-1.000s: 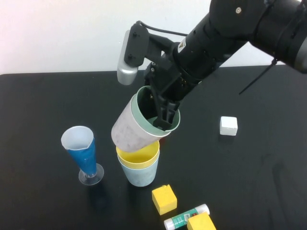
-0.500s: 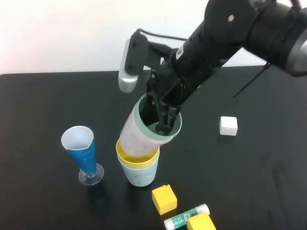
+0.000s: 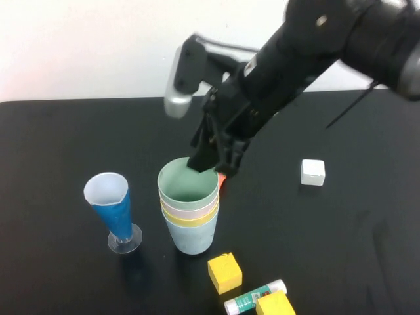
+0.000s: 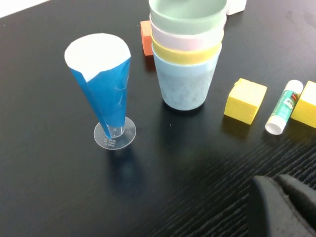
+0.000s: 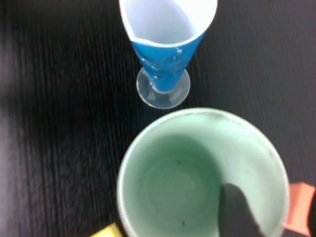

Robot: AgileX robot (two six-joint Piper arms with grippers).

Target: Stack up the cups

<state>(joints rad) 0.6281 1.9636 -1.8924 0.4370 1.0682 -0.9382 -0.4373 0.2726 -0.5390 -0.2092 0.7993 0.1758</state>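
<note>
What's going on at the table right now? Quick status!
Right gripper open at the green cup's rim, nothing held. Left gripper shut, parked above the table. Four cups nested: green, pink, yellow, light blue. Nothing in the way.

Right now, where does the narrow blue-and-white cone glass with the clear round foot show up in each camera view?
High view: the blue-and-white conical glass stands upright at lower left, left of the stack.
Left wrist view: it stands left of centre.
Right wrist view: it sits at the top, beyond the green rim.
Shared landmark: the matte green plastic cup topping the stack, seen in all three views.
</note>
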